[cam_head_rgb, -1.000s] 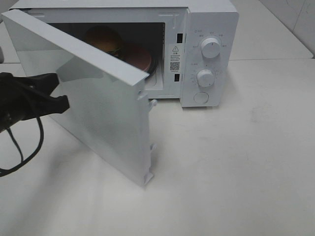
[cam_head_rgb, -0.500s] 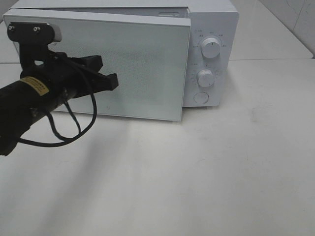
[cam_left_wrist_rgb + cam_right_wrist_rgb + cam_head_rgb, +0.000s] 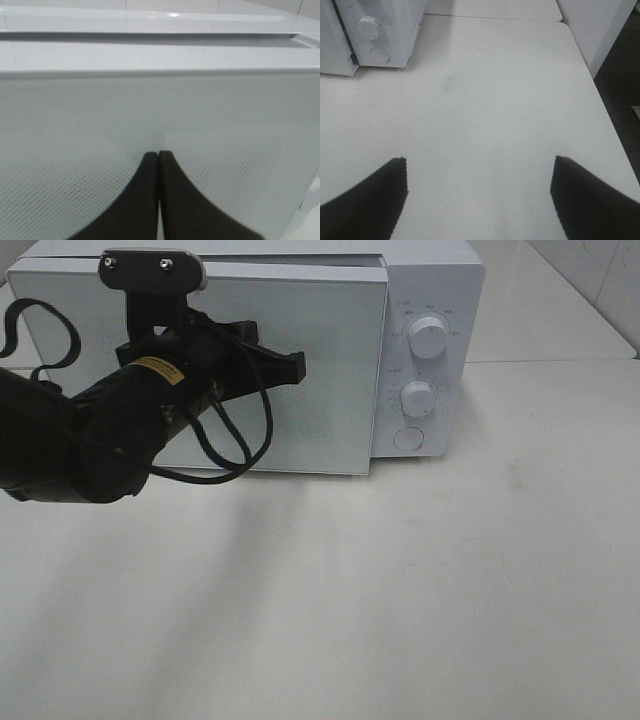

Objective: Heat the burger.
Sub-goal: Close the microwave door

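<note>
The burger is hidden behind the white microwave door, which now stands almost flush with the microwave body. My left gripper is shut, with nothing between its fingers, and its tips press against the door's front panel. The dotted mesh of the door window shows in the lower part of the left wrist view. My right gripper stands open over the bare table, right of the microwave; it does not show in the exterior high view.
Two round knobs and a round button sit on the microwave's control panel. The left arm's black cable loops in front of the door. The table's right edge runs near the right gripper.
The left gripper has swept right and pushed the door from wide open to nearly closed, covering the burger and plate inside. The right gripper has not moved.
</note>
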Controlling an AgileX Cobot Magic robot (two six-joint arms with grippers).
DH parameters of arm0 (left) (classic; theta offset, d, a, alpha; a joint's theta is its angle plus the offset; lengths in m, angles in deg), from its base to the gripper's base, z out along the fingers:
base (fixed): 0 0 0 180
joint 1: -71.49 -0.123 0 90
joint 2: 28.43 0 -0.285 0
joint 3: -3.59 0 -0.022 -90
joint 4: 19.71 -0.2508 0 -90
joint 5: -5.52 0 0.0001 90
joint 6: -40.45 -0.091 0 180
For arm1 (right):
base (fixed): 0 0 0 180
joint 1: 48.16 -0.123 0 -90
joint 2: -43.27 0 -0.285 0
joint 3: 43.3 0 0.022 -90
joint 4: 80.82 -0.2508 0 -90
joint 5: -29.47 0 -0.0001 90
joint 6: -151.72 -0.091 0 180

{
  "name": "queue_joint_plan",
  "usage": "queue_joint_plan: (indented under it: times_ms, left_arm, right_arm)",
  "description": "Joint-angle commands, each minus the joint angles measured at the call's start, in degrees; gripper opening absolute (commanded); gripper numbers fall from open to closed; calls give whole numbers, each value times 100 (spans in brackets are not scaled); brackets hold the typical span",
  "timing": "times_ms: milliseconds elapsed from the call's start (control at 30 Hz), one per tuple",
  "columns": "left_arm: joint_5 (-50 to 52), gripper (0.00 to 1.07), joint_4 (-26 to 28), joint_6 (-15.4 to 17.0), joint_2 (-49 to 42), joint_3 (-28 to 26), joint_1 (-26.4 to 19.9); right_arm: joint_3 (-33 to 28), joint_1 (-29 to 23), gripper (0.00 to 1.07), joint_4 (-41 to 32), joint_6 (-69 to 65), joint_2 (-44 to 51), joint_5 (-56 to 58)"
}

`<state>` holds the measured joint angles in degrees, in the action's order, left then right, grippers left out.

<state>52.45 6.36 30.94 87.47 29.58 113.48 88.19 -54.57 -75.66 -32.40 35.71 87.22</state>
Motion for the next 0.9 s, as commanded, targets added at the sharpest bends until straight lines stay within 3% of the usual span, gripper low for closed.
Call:
queue_joint_plan:
  times_ms: [33,567,900]
  left_arm:
    - [-46,0,115,-97,115,-286,40]
    - [-493,0,722,-670,653,-1507,-46]
    - [-882,0,584,-676,613,-1604,-57]
  right_arm:
    - [-17,34,76,29,6,183,-80]
    - [-17,34,76,29,6,183,-80]
    - [-17,34,76,29,6,183,-80]
